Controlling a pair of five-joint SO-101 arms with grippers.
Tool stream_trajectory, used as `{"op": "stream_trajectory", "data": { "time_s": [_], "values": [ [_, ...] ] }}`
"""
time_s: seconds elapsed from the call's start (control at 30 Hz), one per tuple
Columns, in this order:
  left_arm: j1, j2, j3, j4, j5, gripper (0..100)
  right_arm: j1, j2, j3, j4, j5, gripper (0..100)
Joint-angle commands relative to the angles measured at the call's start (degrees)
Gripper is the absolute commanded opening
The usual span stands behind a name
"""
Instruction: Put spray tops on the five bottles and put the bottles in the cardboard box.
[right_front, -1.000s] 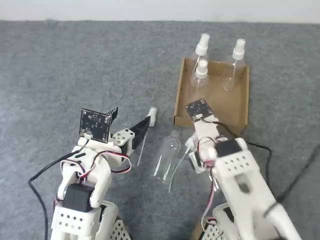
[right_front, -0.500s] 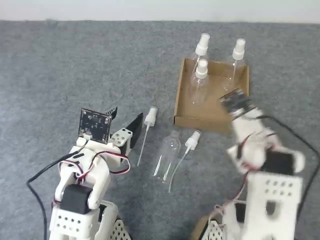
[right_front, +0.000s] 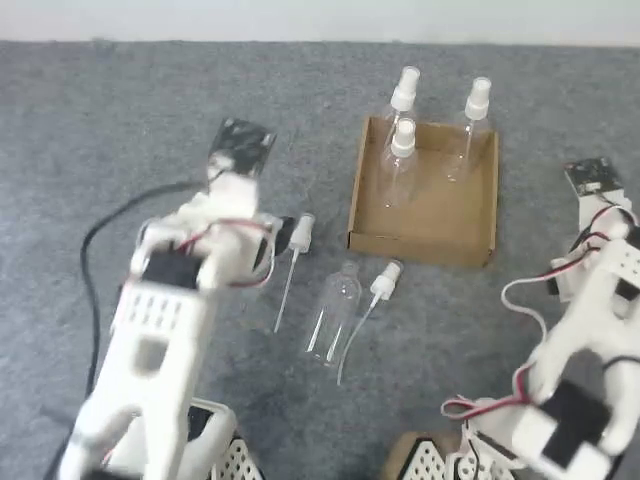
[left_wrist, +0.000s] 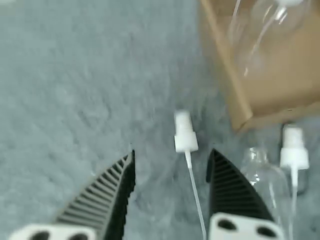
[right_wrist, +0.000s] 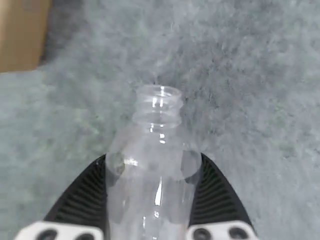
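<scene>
My left gripper (left_wrist: 171, 154) is open and low over the carpet, its fingers on either side of a loose white spray top (left_wrist: 184, 132) with a long tube. In the high view that spray top (right_front: 300, 232) lies left of an uncapped clear bottle (right_front: 335, 310) on its side. A second spray top (right_front: 385, 280) lies beside that bottle's neck. My right gripper (right_wrist: 152, 160) is shut on another clear bottle (right_wrist: 159, 135) with no top, out to the right of the cardboard box (right_front: 420, 240). Three capped bottles (right_front: 402, 150) stand in the back of the box.
Grey carpet covers the table. The front half of the cardboard box (left_wrist: 235, 95) floor is bare. A black cable (right_front: 95, 250) trails from the left arm, and red and white wires (right_front: 520, 300) hang by the right arm.
The left arm turned its gripper and lowered it a little by the loose spray top left of the lying bottle. The right arm pulled away from the box front and moved far to the right.
</scene>
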Motion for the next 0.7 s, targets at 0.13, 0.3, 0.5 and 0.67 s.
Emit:
{"op": "stream_trajectory", "data": {
  "time_s": [0.13, 0.3, 0.5, 0.67],
  "values": [
    [0.0, 30.4, -17.1, 0.4, -1.5, 21, 2.0, 11.7, -3.6, -12.0, 0.8, 0.9],
    [0.2, 37.0, -22.4, 0.0, -1.5, 21, 2.5, 16.2, -3.6, -15.7, 0.8, 1.0],
    [0.1, 44.3, -26.9, 0.0, -0.3, 21, 2.5, 18.9, -3.6, -15.8, 0.9, 1.0],
    [0.1, 51.8, -31.5, 0.0, -0.3, 21, 2.5, 19.2, -3.3, -15.3, 5.4, 1.0]
  ]
}}
